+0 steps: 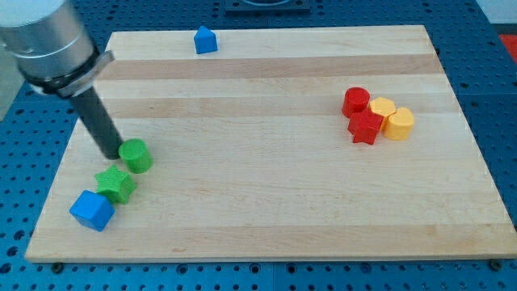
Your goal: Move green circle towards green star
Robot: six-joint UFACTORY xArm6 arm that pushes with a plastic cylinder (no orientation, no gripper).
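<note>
Now my tip (113,153) touches the smooth green circle (136,155) near the green star (116,185); the tool, a plain rod, holds nothing.

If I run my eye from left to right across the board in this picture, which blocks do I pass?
Blue cube → green star → green circle, with my tip at its left → small blue block → red cylinder → red star → yellow blocks.

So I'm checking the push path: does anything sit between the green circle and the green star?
Nothing visible does. My tip is at the green circle's left edge, and the green star lies just below-left of the circle, very close to it.
</note>
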